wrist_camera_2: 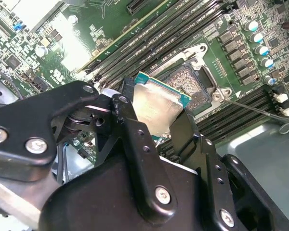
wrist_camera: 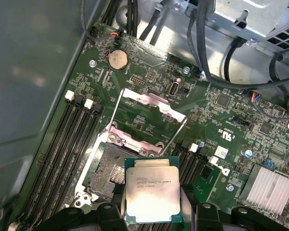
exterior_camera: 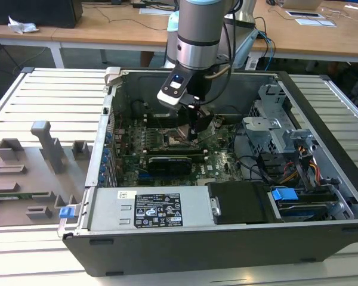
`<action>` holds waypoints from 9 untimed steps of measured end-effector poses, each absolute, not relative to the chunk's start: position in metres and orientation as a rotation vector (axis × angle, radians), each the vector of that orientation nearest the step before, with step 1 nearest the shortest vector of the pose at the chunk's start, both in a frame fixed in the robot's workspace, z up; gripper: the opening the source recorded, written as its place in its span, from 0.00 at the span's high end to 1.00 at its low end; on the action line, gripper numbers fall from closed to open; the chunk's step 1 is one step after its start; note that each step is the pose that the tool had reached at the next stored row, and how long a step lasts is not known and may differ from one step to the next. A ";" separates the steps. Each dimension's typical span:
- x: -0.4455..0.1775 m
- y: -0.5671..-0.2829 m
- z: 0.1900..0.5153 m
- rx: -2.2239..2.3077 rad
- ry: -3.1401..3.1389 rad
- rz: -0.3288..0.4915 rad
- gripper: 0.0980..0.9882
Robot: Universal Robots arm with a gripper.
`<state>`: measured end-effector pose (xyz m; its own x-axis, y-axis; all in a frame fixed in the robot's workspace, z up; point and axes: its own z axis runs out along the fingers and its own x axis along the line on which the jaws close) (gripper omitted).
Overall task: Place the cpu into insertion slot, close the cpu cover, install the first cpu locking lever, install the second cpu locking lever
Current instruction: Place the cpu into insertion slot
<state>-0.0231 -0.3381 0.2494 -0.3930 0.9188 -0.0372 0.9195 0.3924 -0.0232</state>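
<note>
My gripper (exterior_camera: 194,128) reaches down into the open computer case (exterior_camera: 227,238) over the green motherboard (exterior_camera: 221,161). It is shut on the cpu (wrist_camera: 151,192), a small square chip with a silver-grey top, pinched by its edges between black fingers (wrist_camera_2: 130,125). In both wrist views the cpu (wrist_camera_2: 156,108) hangs just above and a little off to one side of the insertion slot (wrist_camera: 108,175), whose dark pin field (wrist_camera_2: 192,84) lies uncovered. The cpu cover (wrist_camera: 154,103) is flipped back open behind the slot. A thin wire locking lever (wrist_camera: 113,109) stands raised beside it.
Long black memory slots (wrist_camera: 67,139) flank the socket on both sides. A black expansion card (exterior_camera: 173,162) lies near the socket, with a power supply (exterior_camera: 155,208) at the case front, a drive cage (exterior_camera: 274,119) and cables (wrist_camera: 207,43) close by. A grey fixture tray (exterior_camera: 30,173) sits outside the case.
</note>
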 end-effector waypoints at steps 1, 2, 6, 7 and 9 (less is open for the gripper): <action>-0.023 -0.338 0.249 1.738 2.594 -0.063 0.50; -0.023 -0.338 0.249 1.747 2.589 -0.063 0.50; -0.023 -0.338 0.249 1.790 2.558 -0.065 0.50; -0.023 -0.338 0.249 1.796 2.554 -0.066 0.50; -0.023 -0.338 0.249 1.813 2.542 -0.067 0.50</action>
